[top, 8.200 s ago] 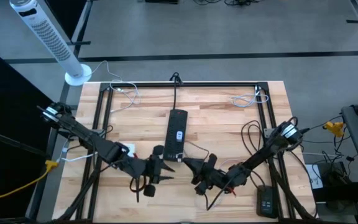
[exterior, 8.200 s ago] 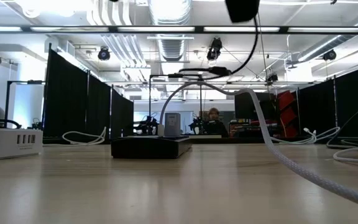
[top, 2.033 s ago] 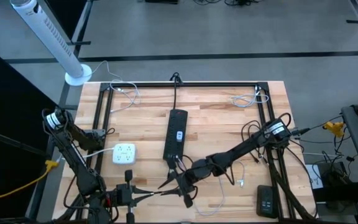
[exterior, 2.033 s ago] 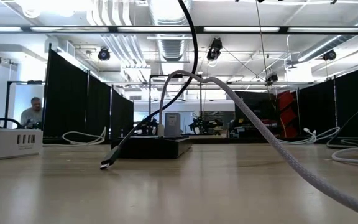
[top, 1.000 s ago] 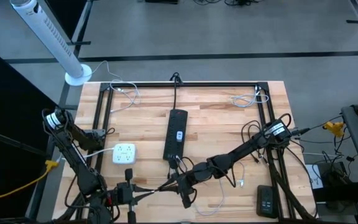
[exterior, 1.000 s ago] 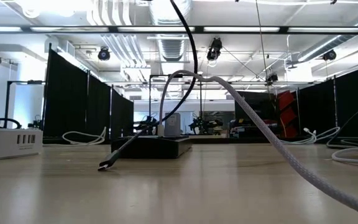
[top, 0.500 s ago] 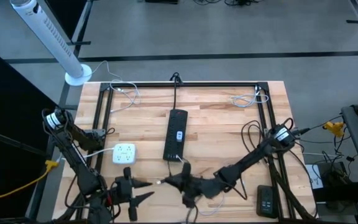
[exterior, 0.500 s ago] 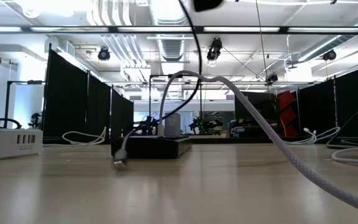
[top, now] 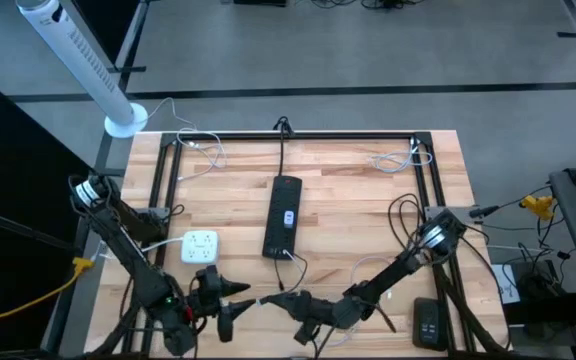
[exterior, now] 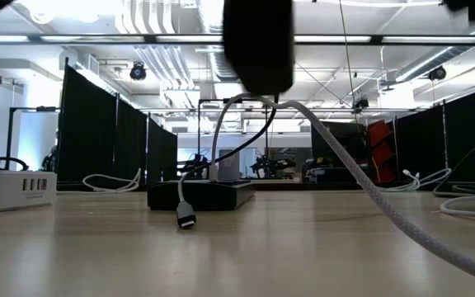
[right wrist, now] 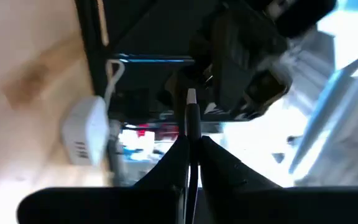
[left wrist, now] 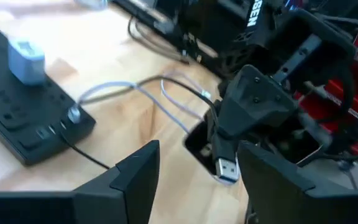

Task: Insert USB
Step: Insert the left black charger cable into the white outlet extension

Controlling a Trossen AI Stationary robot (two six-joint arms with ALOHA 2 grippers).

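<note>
The left gripper (top: 236, 300) has let go and spread wide, while the right gripper (top: 286, 302), pulled back toward the table's near edge, pinches the USB plug (left wrist: 226, 168) right beside the open left gripper.

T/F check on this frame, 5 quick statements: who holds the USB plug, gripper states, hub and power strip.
1. The right gripper is shut on the USB plug. True.
2. The left gripper is shut on the cable. False: open, holding nothing.
3. The white USB hub lies left of the black power strip. True.
4. The plug is already in the hub. False: it is in the air, apart from it.
5. The power strip has nothing plugged in. False: a charger sits in it.
</note>
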